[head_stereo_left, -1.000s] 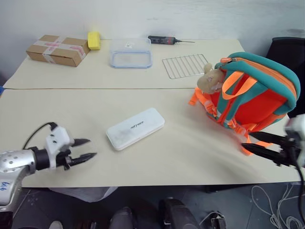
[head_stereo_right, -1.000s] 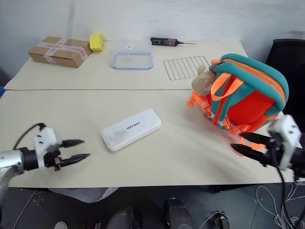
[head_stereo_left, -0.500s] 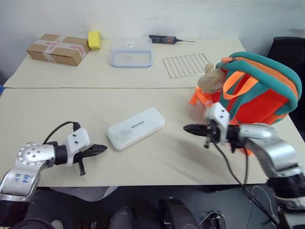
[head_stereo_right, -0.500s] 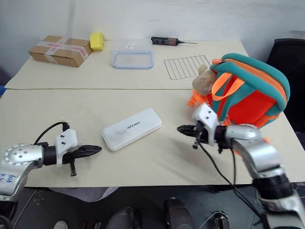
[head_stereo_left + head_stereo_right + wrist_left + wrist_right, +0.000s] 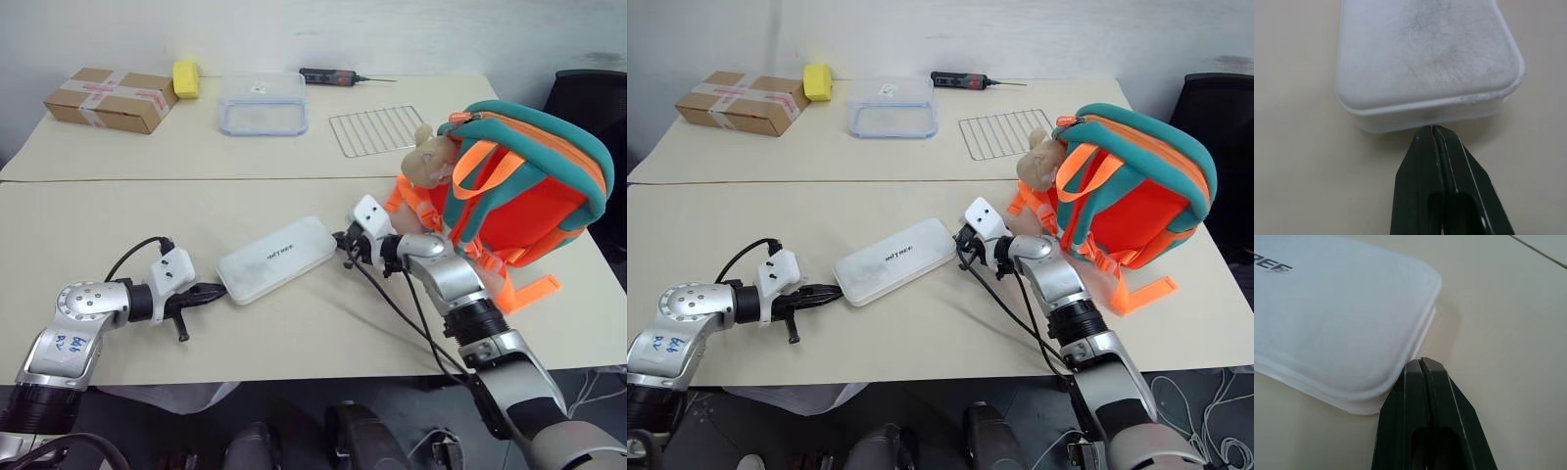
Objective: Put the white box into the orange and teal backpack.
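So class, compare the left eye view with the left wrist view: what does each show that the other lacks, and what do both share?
The left eye view alone takes in the orange and teal backpack, the right pincer, the cardboard box and the wire rack. The left wrist view alone reveals grey scuffing on the box's end. Both share the white box, the table and the shut left pincer at its end.

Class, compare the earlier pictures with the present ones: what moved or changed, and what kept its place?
Both grippers closed and moved in to the white box: the left gripper to its near-left end, the right gripper swinging in from beside the orange and teal backpack to the opposite end. Neither holds it. Box and backpack stayed put.
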You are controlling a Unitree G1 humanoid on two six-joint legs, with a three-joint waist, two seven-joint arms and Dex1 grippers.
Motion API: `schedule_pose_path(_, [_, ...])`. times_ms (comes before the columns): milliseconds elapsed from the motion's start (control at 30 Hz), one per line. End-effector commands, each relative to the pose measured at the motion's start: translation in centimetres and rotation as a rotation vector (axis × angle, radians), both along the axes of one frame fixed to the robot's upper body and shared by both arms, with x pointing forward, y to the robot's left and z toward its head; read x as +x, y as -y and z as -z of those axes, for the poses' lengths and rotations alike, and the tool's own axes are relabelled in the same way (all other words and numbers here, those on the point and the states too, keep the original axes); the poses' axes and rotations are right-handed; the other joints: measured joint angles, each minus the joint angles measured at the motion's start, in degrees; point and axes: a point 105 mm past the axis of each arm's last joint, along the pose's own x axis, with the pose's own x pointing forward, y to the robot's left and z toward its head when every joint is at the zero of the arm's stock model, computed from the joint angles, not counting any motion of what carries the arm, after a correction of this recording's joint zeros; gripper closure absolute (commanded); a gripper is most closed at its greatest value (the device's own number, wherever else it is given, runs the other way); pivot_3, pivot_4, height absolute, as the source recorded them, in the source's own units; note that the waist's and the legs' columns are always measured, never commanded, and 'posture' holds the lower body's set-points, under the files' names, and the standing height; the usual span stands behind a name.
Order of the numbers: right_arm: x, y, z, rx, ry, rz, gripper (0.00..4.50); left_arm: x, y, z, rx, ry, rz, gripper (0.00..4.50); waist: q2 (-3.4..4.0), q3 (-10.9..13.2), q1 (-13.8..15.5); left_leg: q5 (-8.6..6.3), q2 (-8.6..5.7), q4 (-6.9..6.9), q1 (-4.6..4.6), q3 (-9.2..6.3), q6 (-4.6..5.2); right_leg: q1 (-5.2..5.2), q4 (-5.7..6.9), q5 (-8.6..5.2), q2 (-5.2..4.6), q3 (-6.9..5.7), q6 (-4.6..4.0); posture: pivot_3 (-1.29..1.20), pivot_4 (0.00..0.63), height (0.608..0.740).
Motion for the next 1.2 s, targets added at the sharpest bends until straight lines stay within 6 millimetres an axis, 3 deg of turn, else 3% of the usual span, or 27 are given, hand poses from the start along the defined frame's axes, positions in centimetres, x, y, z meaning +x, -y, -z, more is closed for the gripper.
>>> schedule_pose_path(33, [-0.7, -1.1, -0.8, 0.011, 0.028, -0.064, 4.5, 0.5, 0.5, -0.9, -0.017, 0.031, 0.018, 4.47, 0.0, 0.0, 0.02, 0.0, 0.0, 0.0, 0.0, 0.0, 0.0, 0.0, 0.0, 0.0, 0.0, 0.0, 0.0, 0.0, 0.15, 0.74])
schedule_pose_path(200, [-2.8, -0.2, -1.1, 0.025, 0.025, -0.09, 4.5, 2.3, 0.9, -1.2, -0.036, 0.048, 0.012, 4.47, 0.0, 0.0, 0.25, 0.0, 0.0, 0.08, -0.01, -0.04, 0.0, 0.02, 0.02, 0.0, -0.02, -0.05, 0.0, 0.0, 0.15, 0.74])
schedule_pose_path(333, [-4.0, 1.2, -1.0, 0.02, 0.022, -0.065, 4.5, 3.5, -0.2, -1.9, -0.04, 0.056, -0.024, 4.47, -0.01, -0.01, 0.24, 0.0, 0.0, 0.1, -0.03, -0.04, 0.0, 0.01, 0.07, 0.0, -0.03, -0.06, 0.0, 0.0, 0.15, 0.74])
schedule_pose_path(600, [-3.5, 3.2, -1.2, 0.046, 0.023, 0.047, 4.5, 3.5, -3.9, -2.4, 0.03, 0.013, -0.05, 4.47, -0.01, -0.01, 0.04, 0.03, 0.0, 0.12, -0.01, -0.02, -0.05, -0.07, 0.13, -0.02, -0.02, -0.07, -0.04, 0.0, 0.15, 0.74])
schedule_pose_path(800, [-2.8, 1.8, -1.7, 0.067, 0.04, 0.047, 4.5, 4.5, -3.4, -3.6, 0.009, 0.044, -0.038, 4.47, -0.01, -0.01, 0.22, 0.02, 0.0, 0.28, -0.03, -0.02, -0.04, -0.05, 0.18, -0.02, -0.03, -0.07, -0.04, 0.0, 0.15, 0.74])
schedule_pose_path(1033, [-2.9, -0.5, -1.9, 0.094, 0.022, -0.01, 4.5, 5.9, -1.1, -3.3, -0.007, 0.068, 0.002, 4.47, -0.01, -0.01, 0.16, 0.02, 0.0, 0.4, -0.04, -0.02, -0.04, -0.05, 0.3, -0.02, -0.03, -0.09, -0.04, 0.0, 0.15, 0.74])
schedule_pose_path(1200, [-3.5, -0.4, -2.1, 0.083, 0.033, -0.02, 4.5, 7.1, -0.7, -3.5, -0.01, 0.088, -0.008, 4.47, -0.02, -0.01, 0.24, 0.02, 0.0, 0.52, -0.06, -0.03, -0.03, -0.05, 0.36, -0.02, -0.04, -0.09, -0.04, 0.0, 0.15, 0.74])
